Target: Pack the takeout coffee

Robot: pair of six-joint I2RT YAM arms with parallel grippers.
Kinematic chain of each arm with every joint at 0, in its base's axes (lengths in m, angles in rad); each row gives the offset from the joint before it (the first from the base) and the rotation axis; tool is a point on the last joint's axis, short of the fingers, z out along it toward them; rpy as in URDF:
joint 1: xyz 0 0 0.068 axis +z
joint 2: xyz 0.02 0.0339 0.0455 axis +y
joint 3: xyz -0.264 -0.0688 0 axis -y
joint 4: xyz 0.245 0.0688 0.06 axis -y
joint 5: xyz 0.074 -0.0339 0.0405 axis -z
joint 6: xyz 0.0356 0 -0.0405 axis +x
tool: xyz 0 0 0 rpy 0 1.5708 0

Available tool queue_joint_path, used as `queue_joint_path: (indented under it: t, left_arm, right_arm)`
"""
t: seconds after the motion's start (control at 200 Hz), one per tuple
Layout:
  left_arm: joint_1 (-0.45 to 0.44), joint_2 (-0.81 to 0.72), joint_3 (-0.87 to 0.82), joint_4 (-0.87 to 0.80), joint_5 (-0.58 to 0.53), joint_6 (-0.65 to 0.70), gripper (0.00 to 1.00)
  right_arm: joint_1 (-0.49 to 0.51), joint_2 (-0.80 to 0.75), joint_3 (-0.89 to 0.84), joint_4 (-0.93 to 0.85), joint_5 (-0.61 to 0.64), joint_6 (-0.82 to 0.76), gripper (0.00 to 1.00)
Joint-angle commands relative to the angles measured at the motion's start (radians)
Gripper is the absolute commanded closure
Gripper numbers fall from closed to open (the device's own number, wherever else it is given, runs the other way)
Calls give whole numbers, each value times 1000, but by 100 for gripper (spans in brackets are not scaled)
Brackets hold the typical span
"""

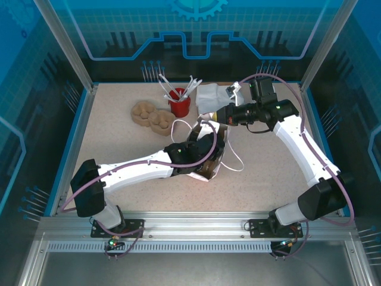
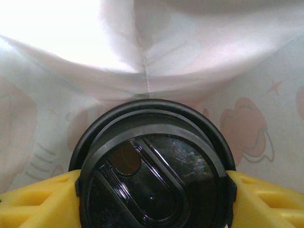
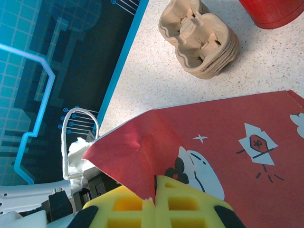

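I see the takeout coffee (image 2: 152,175) lid-on in my left wrist view. Its round black plastic lid is glossy and slightly scuffed, with a raised rim and an oblong recess. The sip hole sits near 10 o'clock. The cup's side is hidden beneath the lid. My left gripper (image 2: 152,190) pinches it with yellow fingers (image 2: 38,202) at 9 and 3 o'clock. The pale inner wall of the bag (image 2: 213,71) is close behind at 12 o'clock.

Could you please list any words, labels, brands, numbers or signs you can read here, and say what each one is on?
No words or numbers are readable anywhere.
red paper bag: drawings only, no lettering.
hexagon emblem on the bag: holds a small mark, too small to read.
takeout coffee: no legible embossing on its black lid.
blue backdrop: gear and circuit graphics, no text.
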Motion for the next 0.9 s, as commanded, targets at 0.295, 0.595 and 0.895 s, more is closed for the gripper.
queue_joint_path:
  t: [0.295, 0.595, 0.895]
  left_arm:
    - [7, -7, -16, -17, 8, -43, 30]
    - [10, -18, -60, 4, 10, -59, 30]
    - [19, -13, -54, -4, 24, -72, 30]
  right_arm:
    - [14, -1, 32, 8, -19, 19, 100]
    - [15, 4, 45, 12, -17, 33, 100]
    - [14, -3, 34, 19, -27, 39, 100]
